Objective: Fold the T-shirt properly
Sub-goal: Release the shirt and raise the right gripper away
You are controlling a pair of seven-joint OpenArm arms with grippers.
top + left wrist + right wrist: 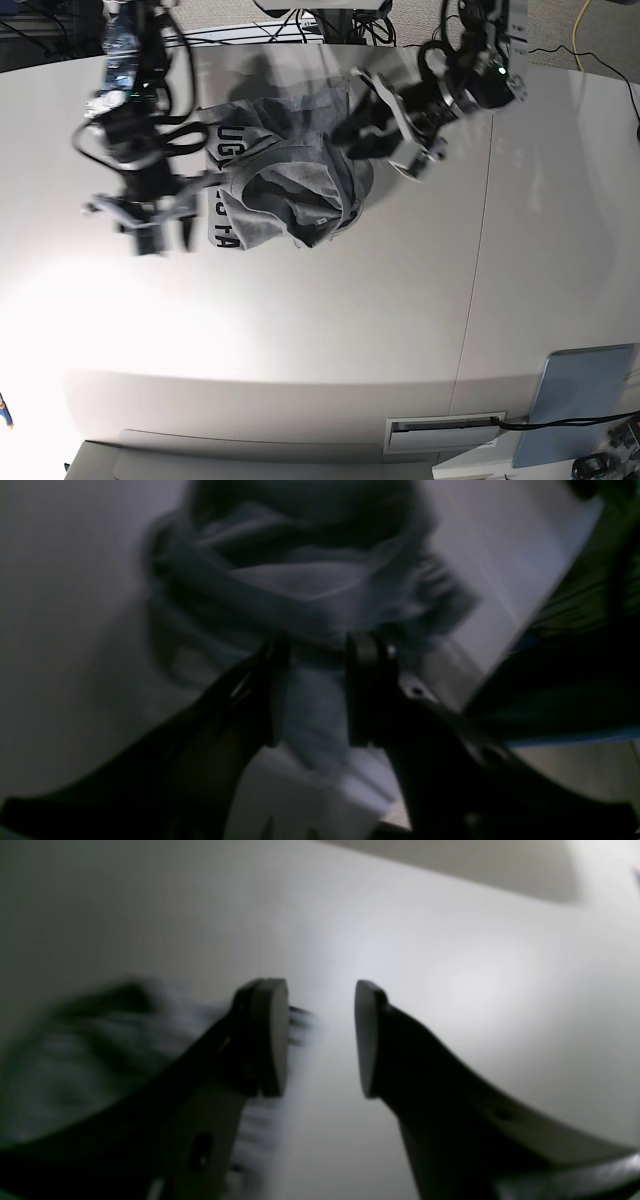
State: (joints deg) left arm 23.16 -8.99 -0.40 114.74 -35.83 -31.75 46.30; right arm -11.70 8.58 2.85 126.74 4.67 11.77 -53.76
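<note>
Where the T-shirt (285, 185) lies, crumpled in a heap toward the far side of the white desk (330, 330), most of the surface around it is bare: a wide stretch of desk opens on the near side and out to the right, up to a seam line running near-to-far across the top. Black block letters show on the shirt's left part, and a bunched fold of grey cloth rises in the middle of the heap. Cables lie past the desk's far edge, and a blue-grey panel (580, 390) sits at the near right corner. In the base view the left pincer (365, 130) reaches down at the right edge of the heap, its fingers (367, 680) spread a moderate way apart; the left wrist view shows grey cloth lying between them and draping past them, though blur hides whether the pads press on it or merely flank it. The right pincer (160, 235) hangs at the left edge of the shirt, just beside the lettered part, over bare desk. In the right wrist view its fingers (272, 1035) stand clearly apart with mostly white desk between them, nothing gripped, while blurred grey fabric lies off to the outer side of one finger.
</note>
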